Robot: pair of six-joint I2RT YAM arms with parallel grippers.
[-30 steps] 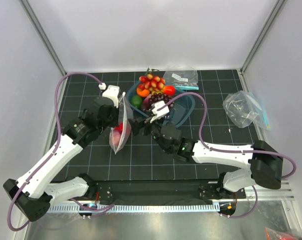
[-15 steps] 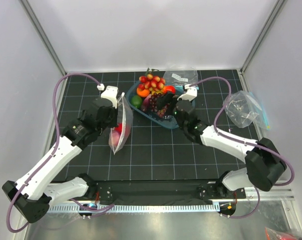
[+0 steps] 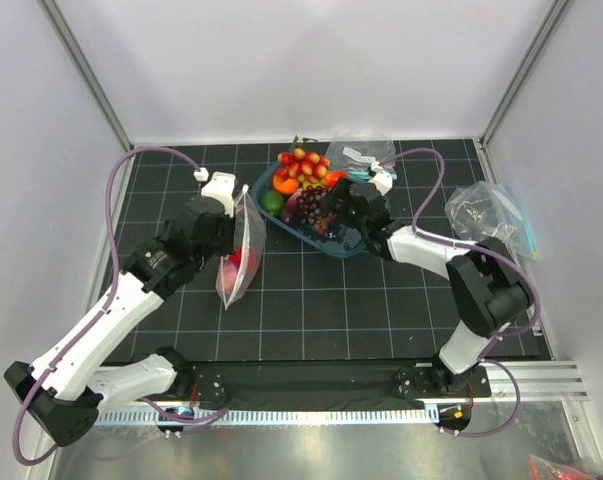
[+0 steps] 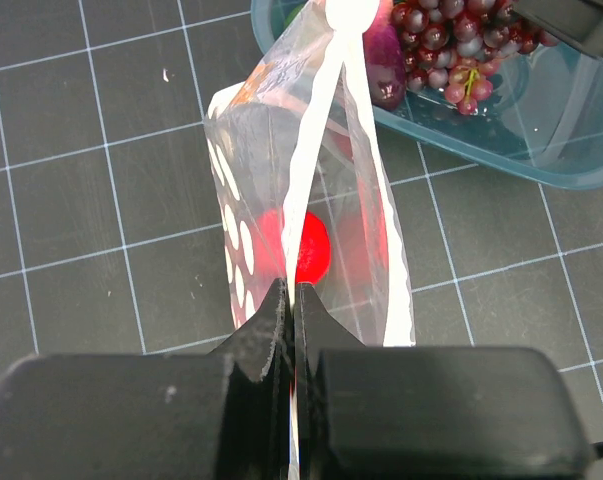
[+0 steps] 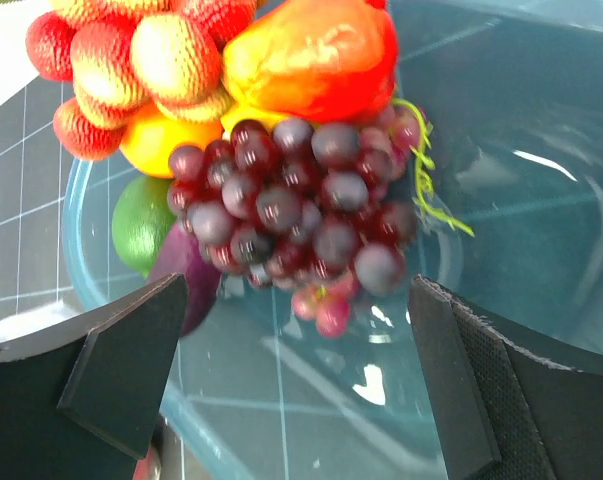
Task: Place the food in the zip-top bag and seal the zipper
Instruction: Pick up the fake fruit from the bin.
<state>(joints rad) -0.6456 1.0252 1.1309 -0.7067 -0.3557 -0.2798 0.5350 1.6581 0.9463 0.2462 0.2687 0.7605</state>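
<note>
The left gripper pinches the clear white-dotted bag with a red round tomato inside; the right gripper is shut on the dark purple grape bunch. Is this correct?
Not quite. The right wrist view shows the right gripper wide open near the dark purple grape bunch, not touching it. The rest stands.

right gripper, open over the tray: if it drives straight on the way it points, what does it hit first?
Most likely the grape bunch. In the wrist view it sits centred ahead of the right gripper, between its open fingers, and it lies in the blue tray. Depth is unclear, so I can't say how soon.
</note>
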